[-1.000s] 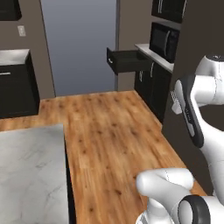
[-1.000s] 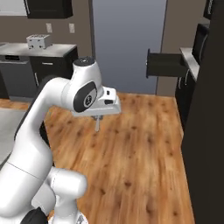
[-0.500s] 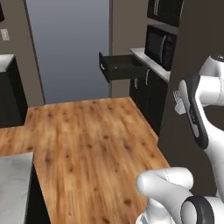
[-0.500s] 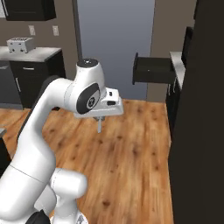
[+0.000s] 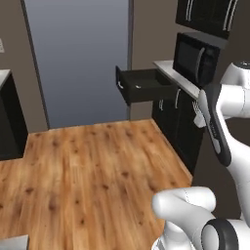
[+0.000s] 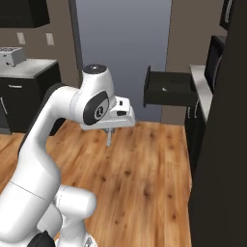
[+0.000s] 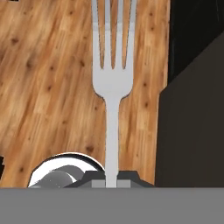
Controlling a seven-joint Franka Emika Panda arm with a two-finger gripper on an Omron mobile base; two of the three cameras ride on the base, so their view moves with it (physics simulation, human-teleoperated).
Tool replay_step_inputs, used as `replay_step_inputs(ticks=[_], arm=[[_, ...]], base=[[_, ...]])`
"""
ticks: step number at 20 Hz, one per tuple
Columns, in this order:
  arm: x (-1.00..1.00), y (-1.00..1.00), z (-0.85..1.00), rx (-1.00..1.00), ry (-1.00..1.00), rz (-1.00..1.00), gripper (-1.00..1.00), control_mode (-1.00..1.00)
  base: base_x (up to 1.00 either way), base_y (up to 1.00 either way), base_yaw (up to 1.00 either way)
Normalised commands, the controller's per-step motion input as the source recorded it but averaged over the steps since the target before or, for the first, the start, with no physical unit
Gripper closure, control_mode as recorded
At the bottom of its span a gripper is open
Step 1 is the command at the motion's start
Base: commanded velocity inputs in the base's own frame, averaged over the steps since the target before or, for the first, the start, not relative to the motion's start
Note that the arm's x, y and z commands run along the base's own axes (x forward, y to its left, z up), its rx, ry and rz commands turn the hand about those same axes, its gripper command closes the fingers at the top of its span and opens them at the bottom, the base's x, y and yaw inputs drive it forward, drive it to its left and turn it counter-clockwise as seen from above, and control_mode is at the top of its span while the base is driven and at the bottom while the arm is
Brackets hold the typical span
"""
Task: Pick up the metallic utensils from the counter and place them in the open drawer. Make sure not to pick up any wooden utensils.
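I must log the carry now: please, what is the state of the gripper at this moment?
Gripper: closed, holding a silver fork by its handle, tines pointing away from the hand, above the wooden floor.

The fork (image 7: 112,83) is plain silvery grey, tines and stem alike. The open drawer (image 5: 144,85) is matte black with a small silver handle. The floor (image 5: 93,176) is warm orange-brown wood planks with darker knots. The microwave (image 5: 195,61) is black, the cabinets (image 5: 176,122) black, the wall (image 5: 154,34) taupe, and the doorway panel (image 5: 80,58) bluish grey.
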Motion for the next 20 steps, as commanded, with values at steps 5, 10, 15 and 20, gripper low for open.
replay_step_inputs(ticks=[5, 10, 15, 20], arm=[[0.0, 0.0, 0.0, 0.0, 0.0, 0.0, 1.0, 1.0], [0.0, 0.0, 0.0, 0.0, 0.0, 0.0, 1.0, 1.0], [0.0, 0.0, 0.0, 0.0, 0.0, 0.0, 1.0, 1.0], [0.0, 0.0, 0.0, 0.0, 0.0, 0.0, 1.0, 1.0]], base=[[1.0, -0.02, 0.0], [1.0, -0.2, 0.0], [1.0, -0.32, 0.0], [1.0, -0.5, 0.0]])
